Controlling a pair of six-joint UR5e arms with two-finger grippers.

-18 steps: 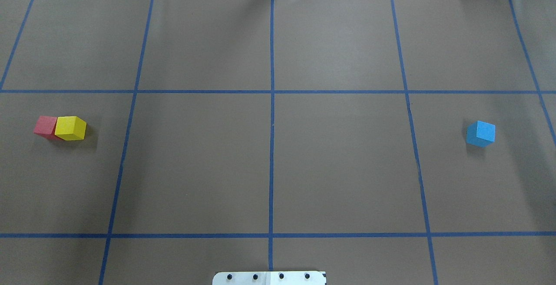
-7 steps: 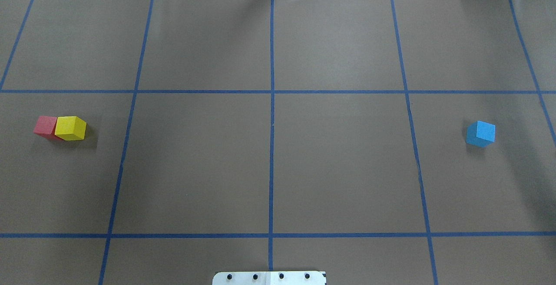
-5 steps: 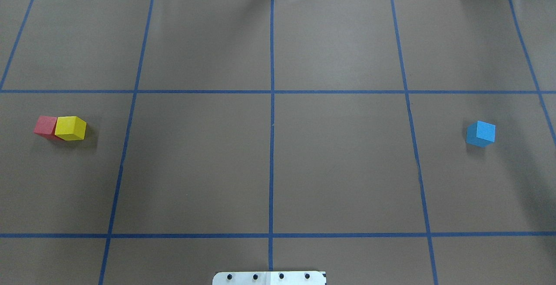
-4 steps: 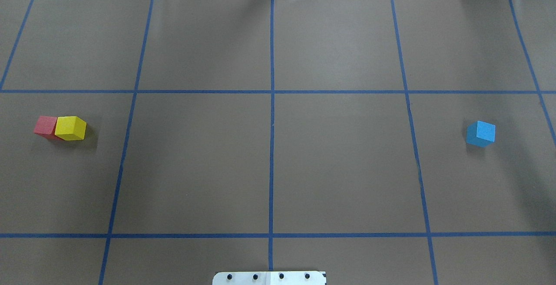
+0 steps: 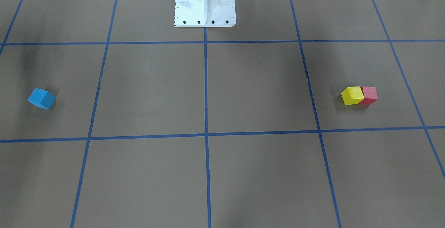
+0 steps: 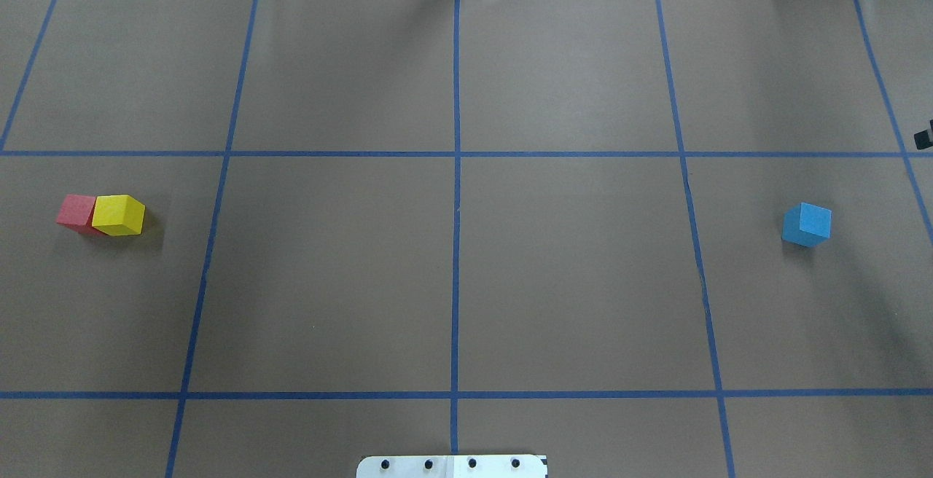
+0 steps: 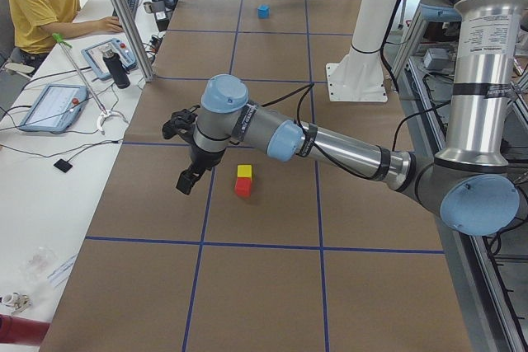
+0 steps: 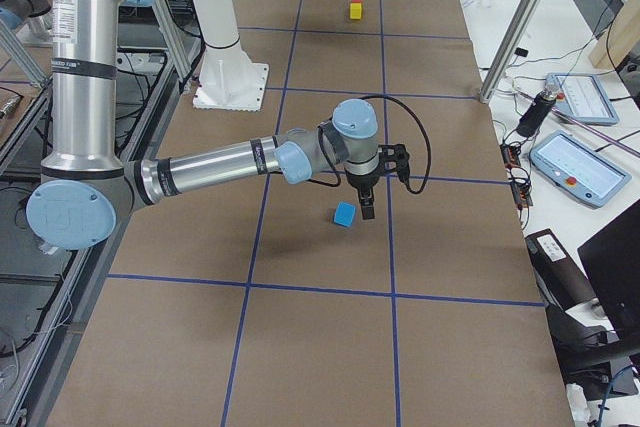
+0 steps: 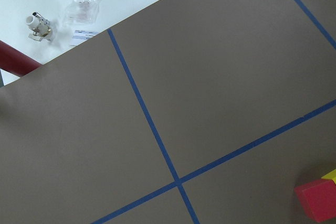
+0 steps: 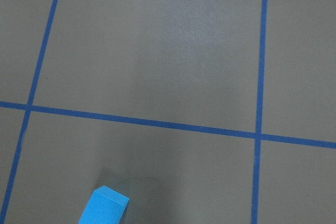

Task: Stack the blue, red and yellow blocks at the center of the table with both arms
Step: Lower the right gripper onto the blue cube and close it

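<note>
Your red block (image 6: pixel 74 211) touches yellow block (image 6: pixel 119 215) near table's (image 6: pixel 328 281) left edge, blue block (image 6: pixel 806 224) near right; left gripper (image 7: pixel 188 179) and right gripper (image 8: pixel 367 209) hover close; both are empty; can't tell whether either is open.

The left arm (image 7: pixel 330 147) stretches low and almost level away from the white base (image 7: pixel 360 63), with the left gripper (image 7: pixel 185 182) pointing down. The right arm (image 8: pixel 210 172) stretches likewise to the other side of the base, with the right gripper (image 8: pixel 367 211) pointing down. How wide their fingers stand cannot be told.

The paired blocks (image 6: pixel 109 216) lie left, single block (image 6: pixel 806 224) right.
</note>
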